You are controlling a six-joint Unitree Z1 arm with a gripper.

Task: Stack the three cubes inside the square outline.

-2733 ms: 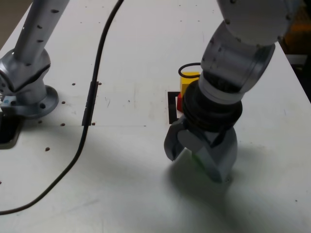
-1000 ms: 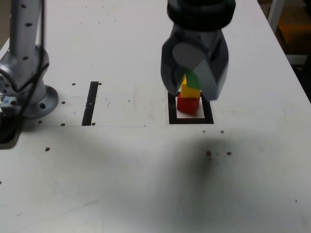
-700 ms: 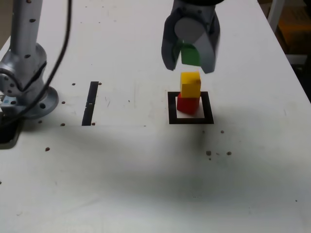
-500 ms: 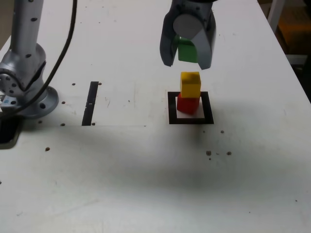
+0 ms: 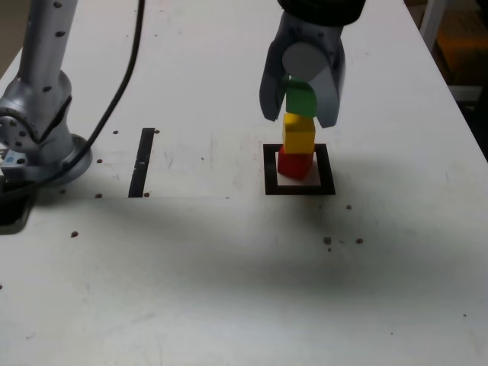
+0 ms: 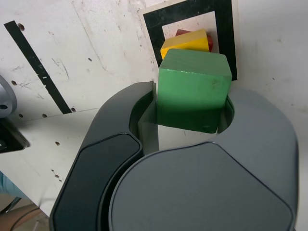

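Raised, the pincer (image 5: 299,121) grips the green cube (image 5: 301,100) above the spotted tabletop (image 5: 221,282).

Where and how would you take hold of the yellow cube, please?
Probably by two opposite upright sides of the yellow cube, coming from above once the green cube is away: its flat side faces stand free above the red cube.

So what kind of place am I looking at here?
Probably a robotics lab or test bench: a grey robot gripper holds a green cube, and a thick black square outline marks the pale, scuffed tabletop.
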